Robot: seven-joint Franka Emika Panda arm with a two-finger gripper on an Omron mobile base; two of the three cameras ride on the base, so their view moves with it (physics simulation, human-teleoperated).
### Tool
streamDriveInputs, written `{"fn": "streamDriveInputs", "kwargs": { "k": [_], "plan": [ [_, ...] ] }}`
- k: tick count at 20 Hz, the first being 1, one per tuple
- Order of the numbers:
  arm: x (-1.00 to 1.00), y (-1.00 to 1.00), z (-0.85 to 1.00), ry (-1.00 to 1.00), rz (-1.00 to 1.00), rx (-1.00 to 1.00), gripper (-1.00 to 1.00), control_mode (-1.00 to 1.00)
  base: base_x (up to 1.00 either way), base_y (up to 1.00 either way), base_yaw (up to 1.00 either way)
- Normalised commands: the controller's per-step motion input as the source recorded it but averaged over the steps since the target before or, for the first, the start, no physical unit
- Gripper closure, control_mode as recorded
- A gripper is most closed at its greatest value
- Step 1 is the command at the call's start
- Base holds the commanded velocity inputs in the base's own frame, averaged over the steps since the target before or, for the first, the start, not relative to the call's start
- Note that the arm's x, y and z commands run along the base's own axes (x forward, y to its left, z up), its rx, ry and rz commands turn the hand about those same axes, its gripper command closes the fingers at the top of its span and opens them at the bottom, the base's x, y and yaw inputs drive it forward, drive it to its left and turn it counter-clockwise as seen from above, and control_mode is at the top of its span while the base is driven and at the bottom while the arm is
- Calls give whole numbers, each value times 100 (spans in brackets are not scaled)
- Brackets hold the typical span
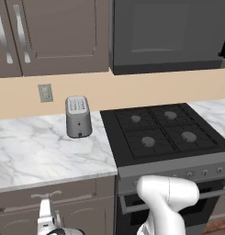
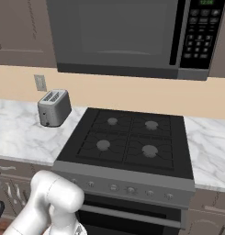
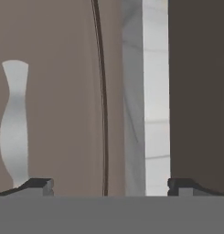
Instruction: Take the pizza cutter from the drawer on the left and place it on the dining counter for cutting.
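Gripper (image 3: 106,185) released, its dark fingertips (image 3: 38,185) spread wide and grasping nothing. In the hand view we see the taupe-brown wooden drawer front (image 3: 58,91) just ahead, its curved silver pull (image 3: 13,123) at 9 o'clock above the left tip. From the left base view we log the drawer (image 1: 54,193) shut under the white marble counter (image 1: 40,151), at 7 o'clock from the silver toaster (image 1: 78,117).

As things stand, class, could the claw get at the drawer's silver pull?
Probably yes. In the hand view the open claw faces the drawer front, its pull near one fingertip, nothing between them. It sits off-centre, so a small sideways shift seems needed.
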Motion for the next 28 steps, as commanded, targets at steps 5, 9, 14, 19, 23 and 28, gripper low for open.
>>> {"fn": "streamDriveInputs", "kwargs": {
  "k": [5,9,14,19,23,28],
  "plan": [
    [8,6,-7,4,0,3,-100,-100,0,0,0],
    [1,13,-17,8,0,2,-100,-100,0,0,0],
    [0,13,-17,8,0,2,-100,-100,0,0,0],
    [1,0,0,4,0,3,-100,-100,0,0,0],
    [9,0,-7,1,0,0,-100,-100,0,0,0],
    [9,0,-17,0,0,0,-100,-100,0,0,0]
  ]
}}
